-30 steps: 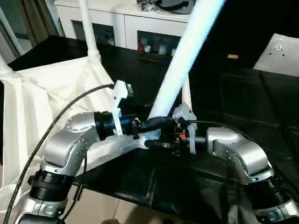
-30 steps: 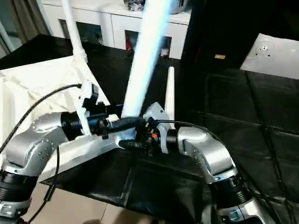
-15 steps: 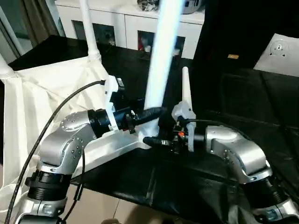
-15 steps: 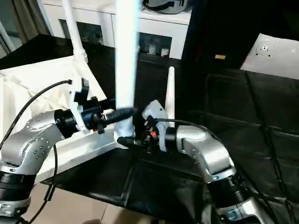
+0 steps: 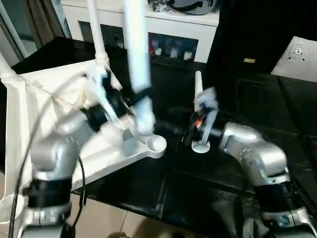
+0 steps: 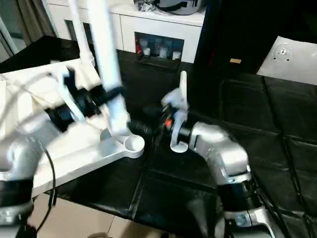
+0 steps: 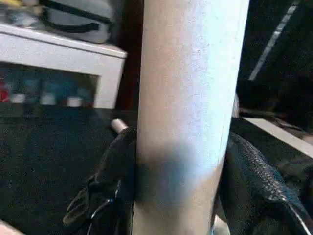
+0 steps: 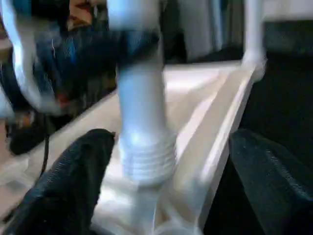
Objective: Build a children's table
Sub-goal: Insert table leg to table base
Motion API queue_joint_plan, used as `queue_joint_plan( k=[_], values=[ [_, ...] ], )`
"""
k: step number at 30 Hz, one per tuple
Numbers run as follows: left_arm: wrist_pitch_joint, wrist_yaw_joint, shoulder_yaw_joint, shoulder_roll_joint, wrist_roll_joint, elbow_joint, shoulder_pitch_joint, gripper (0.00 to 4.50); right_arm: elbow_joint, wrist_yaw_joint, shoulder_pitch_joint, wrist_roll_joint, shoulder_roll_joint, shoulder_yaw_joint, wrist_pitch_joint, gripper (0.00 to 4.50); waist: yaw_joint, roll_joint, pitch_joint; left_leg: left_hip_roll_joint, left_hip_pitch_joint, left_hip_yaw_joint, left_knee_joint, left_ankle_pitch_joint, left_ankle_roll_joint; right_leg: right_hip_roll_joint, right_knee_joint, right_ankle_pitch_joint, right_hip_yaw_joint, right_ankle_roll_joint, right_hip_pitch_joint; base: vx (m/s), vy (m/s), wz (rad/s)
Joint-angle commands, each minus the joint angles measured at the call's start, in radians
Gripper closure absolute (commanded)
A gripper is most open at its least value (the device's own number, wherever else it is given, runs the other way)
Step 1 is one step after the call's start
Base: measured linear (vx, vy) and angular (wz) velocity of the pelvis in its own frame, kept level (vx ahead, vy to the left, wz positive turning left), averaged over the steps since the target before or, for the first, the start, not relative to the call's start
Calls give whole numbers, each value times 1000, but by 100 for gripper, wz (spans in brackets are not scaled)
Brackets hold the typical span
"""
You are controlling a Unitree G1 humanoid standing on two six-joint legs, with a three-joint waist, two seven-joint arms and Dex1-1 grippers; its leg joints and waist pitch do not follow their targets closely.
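Observation:
The white table top (image 5: 34,109) lies upside down at the left, ribbed side up, with two legs (image 5: 96,34) standing in its far sockets. My left gripper (image 5: 140,94) is shut on a third white leg (image 5: 134,44), held nearly upright. In the left wrist view both fingers (image 7: 115,176) press on its shaft. The leg's threaded end (image 8: 146,156) hangs just above the table top, next to the near corner socket (image 5: 157,143). My right gripper (image 5: 167,128) is open, its fingers (image 8: 63,186) spread wide on either side of that end without touching it. A fourth leg (image 5: 198,91) lies loose on the black cloth.
A black cloth (image 5: 257,99) covers the work surface. A white cabinet (image 5: 148,25) with glass-fronted compartments runs along the back. A white panel (image 5: 297,54) lies at the far right. The surface's front edge (image 5: 148,208) is close, with tiled floor below.
My left arm has swung the held leg from leaning right to nearly upright and carried it left, onto the table top by the corner socket. My right arm has risen and drawn back.

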State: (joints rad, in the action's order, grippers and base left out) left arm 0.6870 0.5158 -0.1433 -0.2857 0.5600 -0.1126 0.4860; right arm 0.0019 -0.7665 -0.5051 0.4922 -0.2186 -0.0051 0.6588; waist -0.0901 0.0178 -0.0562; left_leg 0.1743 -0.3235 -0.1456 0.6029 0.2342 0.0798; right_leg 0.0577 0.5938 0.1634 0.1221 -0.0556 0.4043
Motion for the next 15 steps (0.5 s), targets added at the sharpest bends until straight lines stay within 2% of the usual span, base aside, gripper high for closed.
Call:
queue_joint_plan(
  k=[1, 4, 8, 10, 15],
  values=[
    [21, -14, -7, -3, 25, -33, 21, 252, -19, 17, -8, 28, -1, -21, 36, 3, -6, -5, 71, 42, -19, 6, -61, -13, -58, 85, -68, 275, -66, -82, -72, 0, 0, 0],
    [39, -22, 2, 1, 31, -49, 28, 252, -23, 4, -15, -14, -25, 29, 59, 0, -6, 1, 73, 43, -22, 7, -60, -25, -60, 85, -66, 261, -66, -81, -75, 0, 0, 0],
    [51, -28, 6, 4, 28, -60, 30, 252, -24, 10, -17, -29, -21, 57, 52, 0, -7, 1, 71, 39, -23, 5, -60, -16, -56, 87, -71, 293, -65, -66, -75, 0, 0, 0],
    [66, -34, 34, -2, 15, -85, 34, 252, -16, 30, -30, -60, -11, 114, 59, 0, -7, 0, 71, 40, -23, 6, -60, -18, -51, 87, -70, 301, -65, -58, -74, 0, 0, 0],
    [60, -35, 93, -19, -25, -114, 30, 252, 5, 59, -55, -71, 23, 140, 68, 0, -5, -1, 70, 42, -21, 7, -62, -7, -45, 87, -71, 312, -66, -51, -71, 0, 0, 0]
  ],
)
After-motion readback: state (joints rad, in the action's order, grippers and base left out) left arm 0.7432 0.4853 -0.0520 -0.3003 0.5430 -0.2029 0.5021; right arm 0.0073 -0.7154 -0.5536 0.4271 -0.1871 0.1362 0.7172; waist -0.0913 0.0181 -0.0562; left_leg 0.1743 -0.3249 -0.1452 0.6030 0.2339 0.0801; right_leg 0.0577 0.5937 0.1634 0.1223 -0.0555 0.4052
